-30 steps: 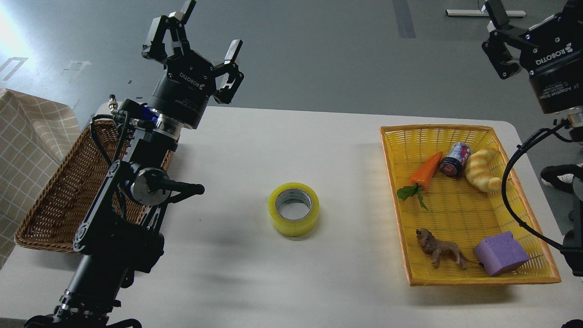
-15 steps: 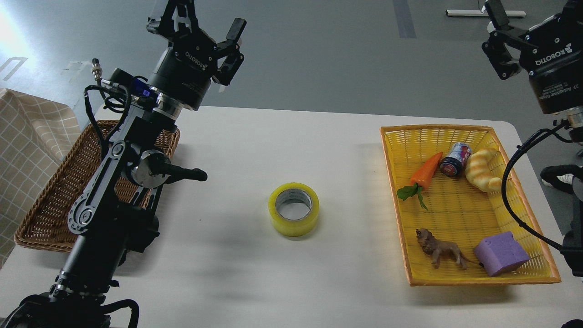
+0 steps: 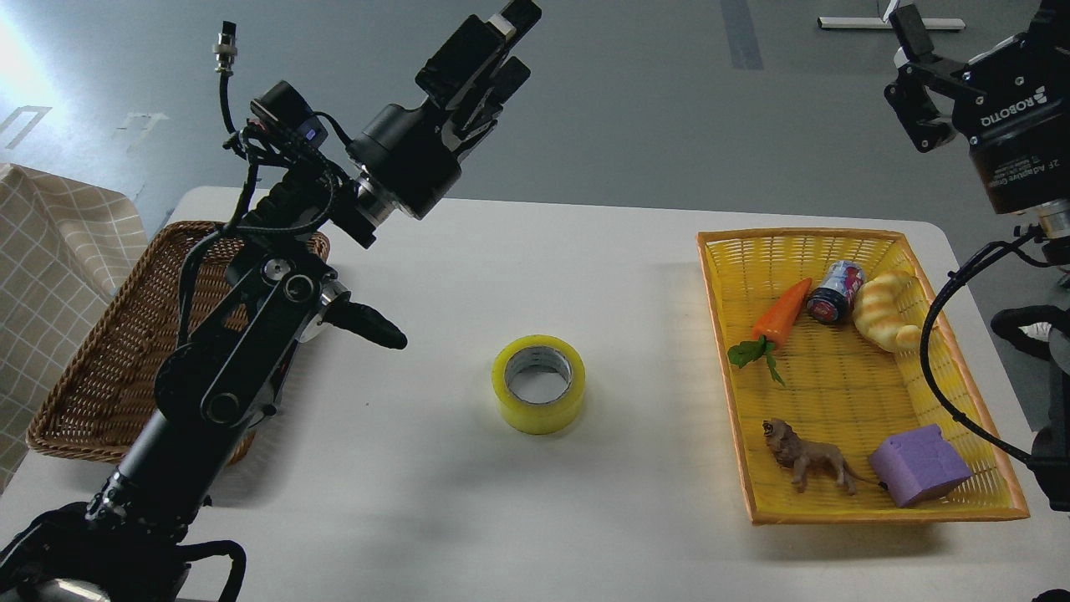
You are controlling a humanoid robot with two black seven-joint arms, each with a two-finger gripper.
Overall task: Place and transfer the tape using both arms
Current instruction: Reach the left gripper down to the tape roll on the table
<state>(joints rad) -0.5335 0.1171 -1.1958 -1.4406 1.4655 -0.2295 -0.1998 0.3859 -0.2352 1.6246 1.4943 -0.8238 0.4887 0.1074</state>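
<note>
Left gripper now swung rightward, side-on (tape unmoved).

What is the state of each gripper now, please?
Left gripper: seen edge-on, cannot be told; it holds nothing.
Right gripper: partly cut off by the view's edge, cannot be told; it holds nothing.

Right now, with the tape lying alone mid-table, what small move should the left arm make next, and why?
Probably swing the left pincer toward me and down, over the tape. The roll lies flat on the white table, core up, untouched, between the wicker basket and the yellow tray. The left pincer is high beyond the table's far edge; the right pincer is raised too.
</note>
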